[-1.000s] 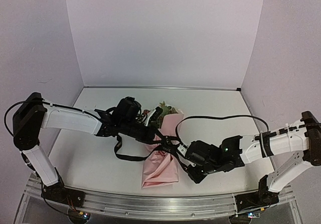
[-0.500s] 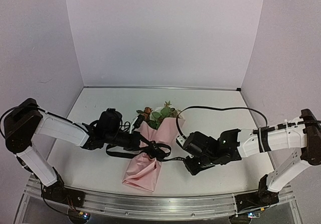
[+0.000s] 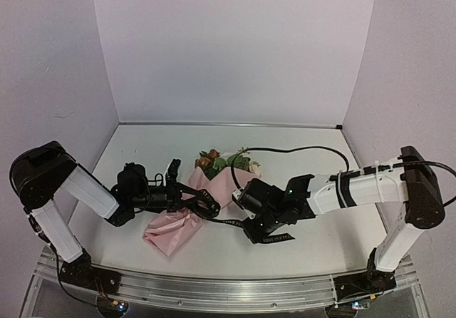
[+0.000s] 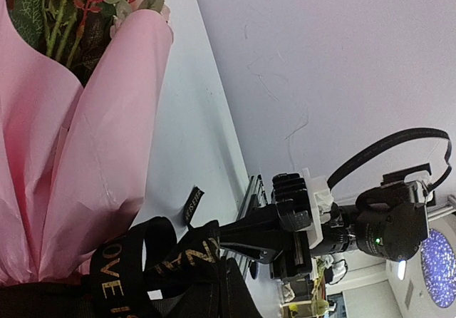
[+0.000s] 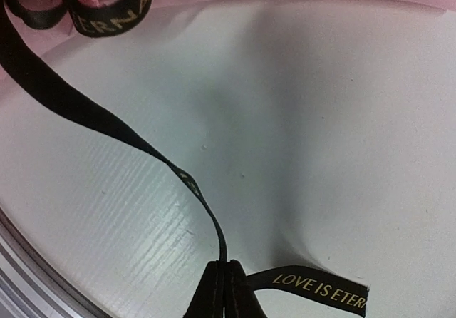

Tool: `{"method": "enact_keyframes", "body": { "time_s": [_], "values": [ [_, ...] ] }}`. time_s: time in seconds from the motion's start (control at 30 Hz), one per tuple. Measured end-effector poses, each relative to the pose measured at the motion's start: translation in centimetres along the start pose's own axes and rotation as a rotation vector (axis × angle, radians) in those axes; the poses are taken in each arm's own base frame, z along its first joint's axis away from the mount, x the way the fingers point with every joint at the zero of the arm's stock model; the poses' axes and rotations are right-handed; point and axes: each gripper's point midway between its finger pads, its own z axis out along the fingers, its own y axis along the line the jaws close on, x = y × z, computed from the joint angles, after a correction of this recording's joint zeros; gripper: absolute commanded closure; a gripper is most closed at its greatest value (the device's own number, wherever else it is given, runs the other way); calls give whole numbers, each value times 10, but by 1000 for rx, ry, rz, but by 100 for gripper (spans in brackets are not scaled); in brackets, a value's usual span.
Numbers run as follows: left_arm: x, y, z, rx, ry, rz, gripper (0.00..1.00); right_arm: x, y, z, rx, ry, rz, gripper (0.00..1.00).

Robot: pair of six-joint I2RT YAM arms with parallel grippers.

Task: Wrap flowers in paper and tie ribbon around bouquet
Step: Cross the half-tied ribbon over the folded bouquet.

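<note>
Wrapped and banded: the bouquet (image 3: 182, 222), aslant on the white table (image 3: 142, 147), narrow tip toward the left arm's base, wide end away and to the right. Dragged leftward and swung flatter within the last second, from a lie pointing almost straight away from the arms.

At the bouquet's wide end, the flowers (image 3: 222, 162), rose heads and leaves spilling out of the paper (image 3: 165, 232). About the bouquet's waist, the ribbon (image 3: 210, 207), black with gold lettering, knotted in loose loops. Slack loop earlier drooping at the bouquet's left now taken up.

Just left of the bouquet's waist, the left gripper (image 3: 184, 191), drawn back leftward, fingers fully closed and seemingly pinching one ribbon end, going by the strand running into them; not shown plainly in its own wrist view.

Just right of the bouquet's waist, the right gripper (image 3: 256, 235), moved in closer, fingers (image 5: 214, 300) pressed together on the other strand, short lettered tail poking out beyond.

Judged from this: wrapping done, knot in the pulling-tight stage, yet the pull shifting the whole bouquet rather than only cinching the tie. Likely called for next: evenly opposed tension, then release of both ends.
</note>
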Motion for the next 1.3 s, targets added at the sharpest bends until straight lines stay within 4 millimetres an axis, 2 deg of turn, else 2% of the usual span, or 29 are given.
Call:
{"method": "enact_keyframes", "body": {
  "time_s": [0.1, 0.2, 0.3, 0.37, 0.47, 0.6, 0.7, 0.77, 0.93, 1.17, 1.23, 1.3],
  "values": [
    [-5, -1, 0, 4, -28, -27, 100, -11, 4, 3, -8, -8, 14, 100],
    [-14, -2, 1, 19, -79, -50, 100, -14, -1, 5, -3, -6, 46, 100],
    [-20, 6, 9, 16, -120, -111, 100, -13, -17, 9, 16, 3, 101, 100],
    [-20, 9, 24, 9, -130, -144, 100, -4, -34, 13, 43, 21, 135, 100],
    [-12, -4, 60, 41, -110, -155, 100, 15, -63, 12, 87, 56, 182, 100],
    [-10, -40, 98, 124, -110, -140, 100, 29, -91, -2, 115, 50, 235, 100],
    [-19, -56, 107, 155, -153, -134, 100, 33, -104, -11, 125, 34, 262, 100],
    [-27, -56, 107, 149, -191, -139, 100, 36, -111, -15, 137, 28, 272, 100],
    [-33, -30, 101, 65, -236, -177, 100, 37, -117, -19, 159, 28, 268, 100],
    [-11, 29, 69, -50, -218, -253, 100, 44, -122, -20, 183, 56, 265, 100],
    [-6, 50, 59, -86, -213, -286, 96, 45, -123, -19, 187, 69, 265, 100],
    [-3, 61, 51, -106, -210, -309, 89, 43, -121, -18, 184, 79, 264, 100]
  ]
}}
